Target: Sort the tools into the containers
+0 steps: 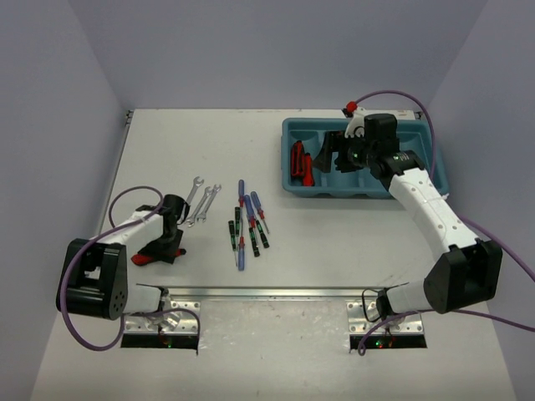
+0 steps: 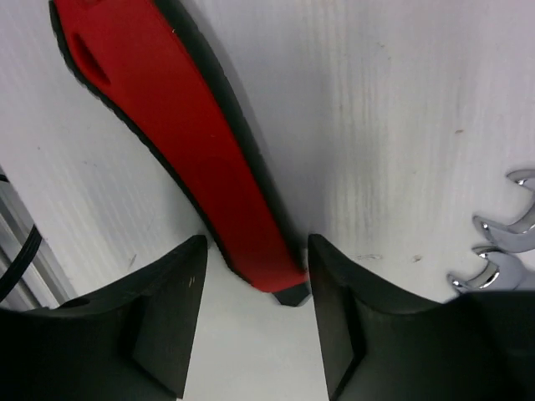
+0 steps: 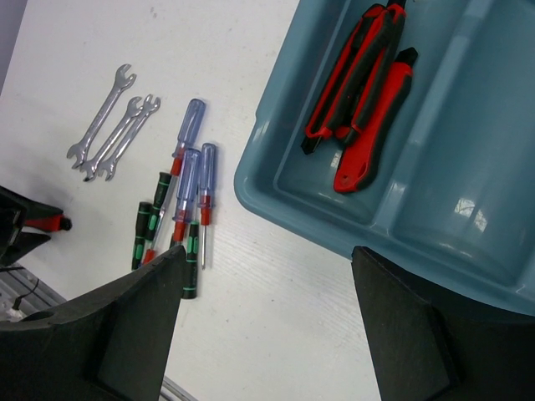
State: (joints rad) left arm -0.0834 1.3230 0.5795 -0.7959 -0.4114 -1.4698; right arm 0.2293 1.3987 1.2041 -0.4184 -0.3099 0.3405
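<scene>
The left hand (image 2: 255, 255) was found with fingers (image 2: 163, 313) apart, the near end of a red knife (image 2: 180, 138) lying between them on the surface (image 2: 401, 125). Its long axis was seen to run away from the hand, slanting left. The right hand (image 3: 267, 267), apart and empty, was held over the tray (image 1: 359, 192), well away.

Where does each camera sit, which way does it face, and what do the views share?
Top external: above and behind the arms, looking down on the table, tray, screwdrivers and wrenches; the left arm and right arm show.
Left wrist: on the left arm, facing down at a red knife on the table; the open left gripper frames its end.
Right wrist: on the right arm, over the tray's corner, facing down; the open right gripper shows at the bottom.
Shared: all three show the wrenches.
</scene>
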